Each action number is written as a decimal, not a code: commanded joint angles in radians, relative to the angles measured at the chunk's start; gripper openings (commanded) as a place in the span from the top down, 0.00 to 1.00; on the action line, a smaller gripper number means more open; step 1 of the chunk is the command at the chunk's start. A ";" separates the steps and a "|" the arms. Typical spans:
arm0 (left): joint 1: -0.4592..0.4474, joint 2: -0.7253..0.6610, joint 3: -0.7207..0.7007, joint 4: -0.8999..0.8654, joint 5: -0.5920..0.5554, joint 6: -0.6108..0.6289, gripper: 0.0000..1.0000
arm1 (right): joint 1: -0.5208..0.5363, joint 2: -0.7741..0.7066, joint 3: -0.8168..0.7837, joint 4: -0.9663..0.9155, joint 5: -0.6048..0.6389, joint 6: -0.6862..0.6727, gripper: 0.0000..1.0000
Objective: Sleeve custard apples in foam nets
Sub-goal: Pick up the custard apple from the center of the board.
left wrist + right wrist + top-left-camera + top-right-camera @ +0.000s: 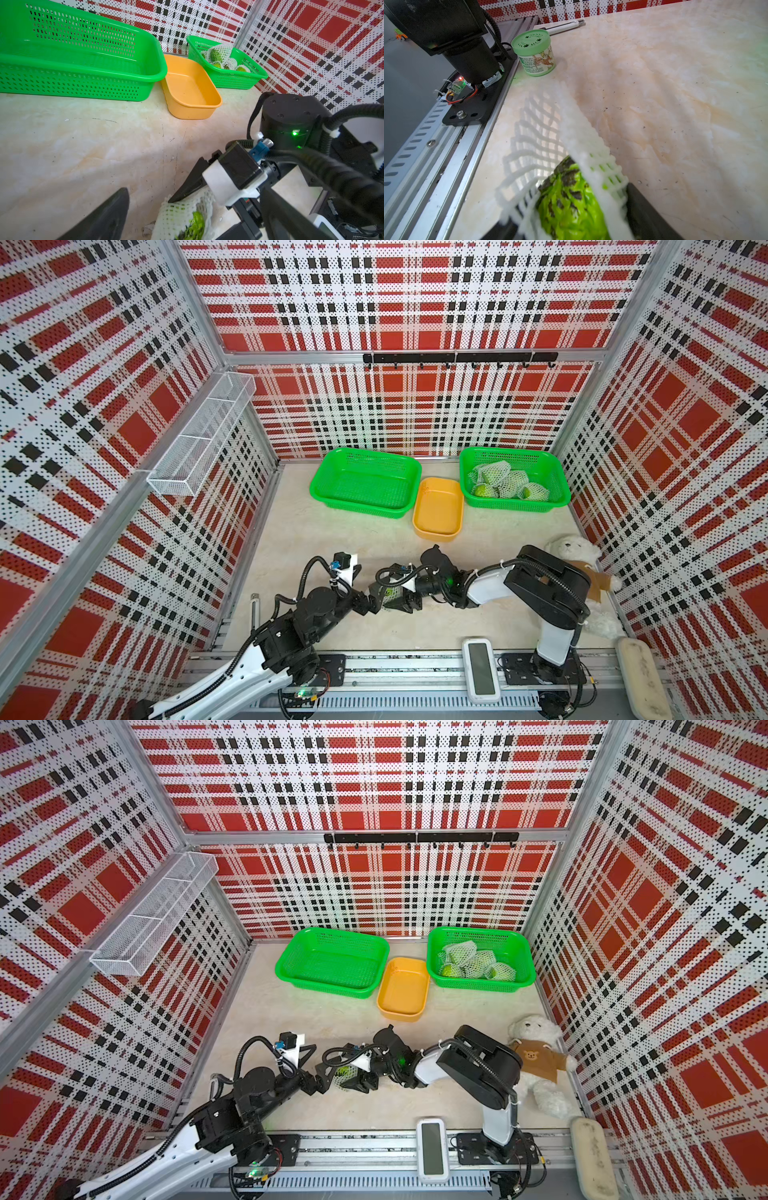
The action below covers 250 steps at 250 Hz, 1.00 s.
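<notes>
A bright green custard apple [566,199] with dark patches sits inside a white foam net [542,128] near the table's front centre. My right gripper [571,220] is part open around it, a finger against the net on either side. In both top views the netted fruit [390,593] [343,1072] lies between the two arms. My left gripper [374,600] faces it from the left and stands open; one of its fingers [108,216] stays clear of the net [178,214]. Several more netted custard apples [505,483] lie in the right green basket [562,489].
An empty green basket [316,486] and a yellow tub [438,510] stand at the back. A white plush bear [575,549] leans by the right arm. A green lidded jar [533,55] stands near the left arm's base. A white device [481,668] lies on the front rail.
</notes>
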 commanded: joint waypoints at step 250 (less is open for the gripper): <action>0.055 -0.009 0.025 0.015 0.041 0.015 0.01 | 0.022 0.029 0.036 -0.102 0.162 -0.078 0.22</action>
